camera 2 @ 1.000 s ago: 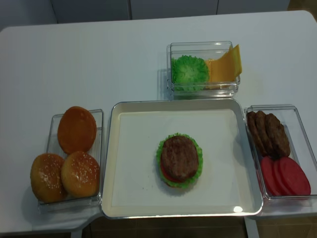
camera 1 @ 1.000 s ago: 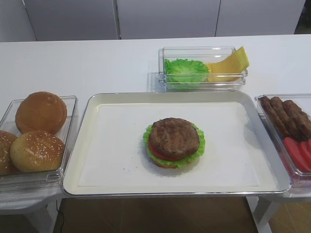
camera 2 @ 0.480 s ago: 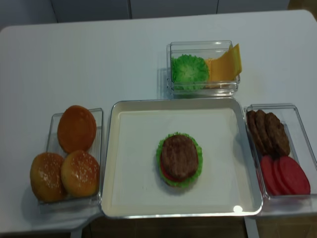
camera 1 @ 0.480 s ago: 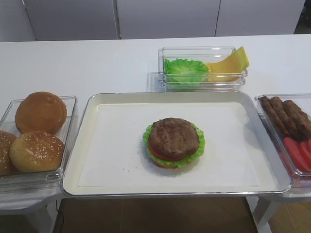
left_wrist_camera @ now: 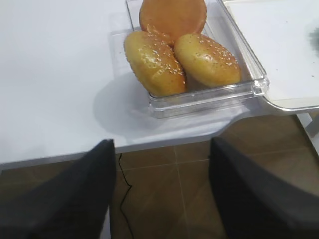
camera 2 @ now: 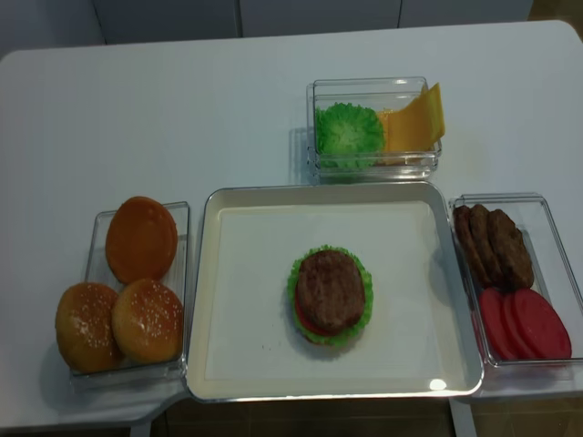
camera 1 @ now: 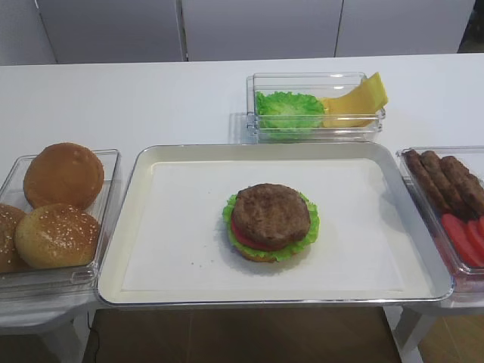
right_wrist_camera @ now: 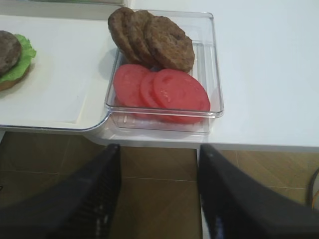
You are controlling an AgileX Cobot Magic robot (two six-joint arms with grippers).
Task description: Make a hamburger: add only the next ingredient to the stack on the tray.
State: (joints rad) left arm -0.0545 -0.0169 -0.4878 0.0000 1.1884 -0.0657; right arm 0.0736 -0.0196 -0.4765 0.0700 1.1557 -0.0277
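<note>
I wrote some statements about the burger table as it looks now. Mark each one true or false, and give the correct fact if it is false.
1. A brown patty lies on top of the stack on the tray. True.
2. The box on the right holds only tomato slices. False: it holds patties at the back and tomato slices in front.
3. The right gripper holds a patty. False: its fingers stand apart below the table edge with nothing between them.
4. Lettuce and cheese share one clear box behind the tray. True.
5. The bun box holds three buns. True.
</note>
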